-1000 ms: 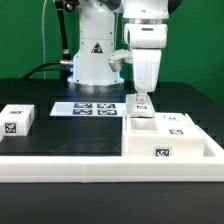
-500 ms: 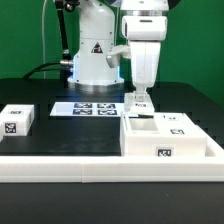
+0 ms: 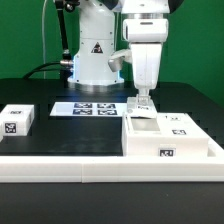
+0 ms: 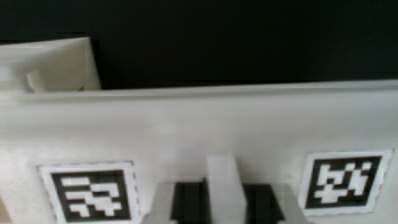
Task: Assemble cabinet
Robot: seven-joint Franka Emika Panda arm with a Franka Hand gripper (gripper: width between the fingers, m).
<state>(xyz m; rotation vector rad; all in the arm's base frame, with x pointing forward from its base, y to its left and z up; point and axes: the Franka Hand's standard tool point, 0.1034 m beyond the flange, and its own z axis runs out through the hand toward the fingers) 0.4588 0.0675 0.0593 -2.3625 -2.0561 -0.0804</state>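
Exterior view: claw (image 3: pixel 143 102) upright, gripping

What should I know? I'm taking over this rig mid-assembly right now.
The pincer is down at the far edge of the cabinet body; it is nearly shut, gripping a flat tagged panel. The cabinet body sits at the exterior view's right, behind the border rail. A loose tagged white part lies at that view's left, apart from it. The marker board lies between them, farther back. Done: nothing visibly joined. Left: fitting the loose part to the body.
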